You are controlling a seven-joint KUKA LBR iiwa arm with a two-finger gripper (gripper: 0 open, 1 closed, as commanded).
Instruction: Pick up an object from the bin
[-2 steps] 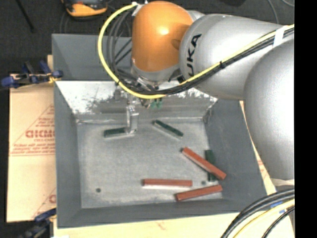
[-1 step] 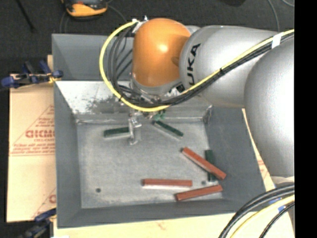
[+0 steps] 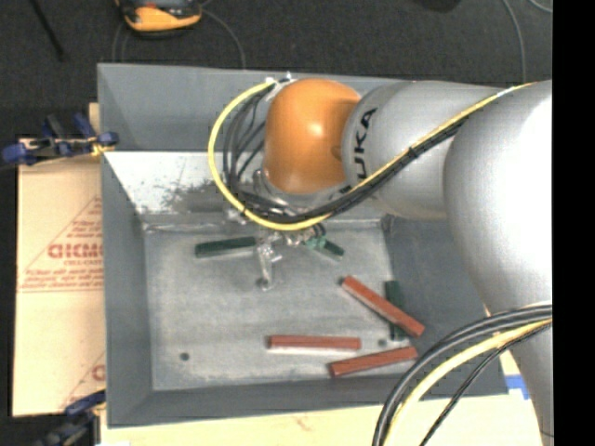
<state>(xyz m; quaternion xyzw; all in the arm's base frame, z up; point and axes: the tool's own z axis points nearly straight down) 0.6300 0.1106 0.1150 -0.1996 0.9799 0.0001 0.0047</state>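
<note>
Green stick (image 3: 223, 245) lies just left of the gripper (image 3: 267, 272), red sticks (image 3: 313, 343) below-right of it; spread or closed, cannot tell.

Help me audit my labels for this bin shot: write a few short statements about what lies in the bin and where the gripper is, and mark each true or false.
1. A reddish-brown flat stick lies level near the front wall of the grey metal bin. True.
2. The gripper is over that reddish-brown flat stick. False: it is farther back in the bin, apart from the stick.
3. A dark green flat stick lies just left of the gripper. True.
4. The bin holds a deep heap of things. False: only a few flat sticks lie scattered on its floor, most of them toward the right.
</note>
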